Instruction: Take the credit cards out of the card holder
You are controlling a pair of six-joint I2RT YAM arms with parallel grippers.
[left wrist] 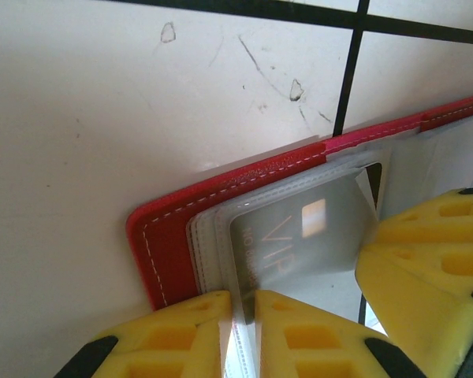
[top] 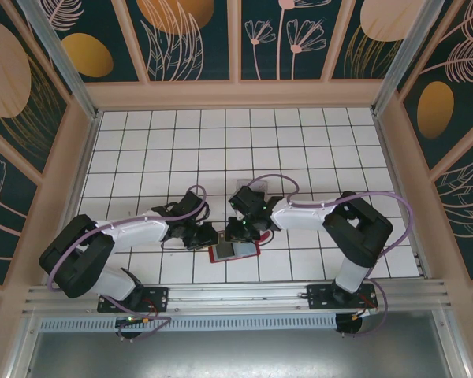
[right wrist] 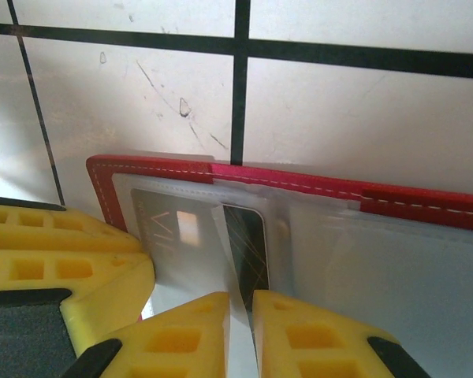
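The holder (top: 235, 251) lies open on the tabletop (top: 142, 142), near the front edge and between the two arms; its red border frames a grey lining with clear pockets, facing up. The left gripper (left wrist: 242, 331) comes at it from the left and the right gripper (right wrist: 240, 331) from the right; their tips sit just beside each other over the holder's left half.

In the left wrist view the left gripper's fingers (left wrist: 299, 335) stand almost together, clamped on the edge of a clear sleeve (left wrist: 213, 240); a grey VIP card (left wrist: 299, 236) lies inside that sleeve. Whether the card itself is caught in the pinch, I cannot tell.

In the right wrist view the right gripper's fingers (right wrist: 315, 335) are likewise nearly closed, clamped on a thin clear leaf (right wrist: 230, 272) that stands on edge; the dark right part of the VIP card (right wrist: 251, 236) lies just right of the leaf, in its pocket, with the rest of the card to the left.
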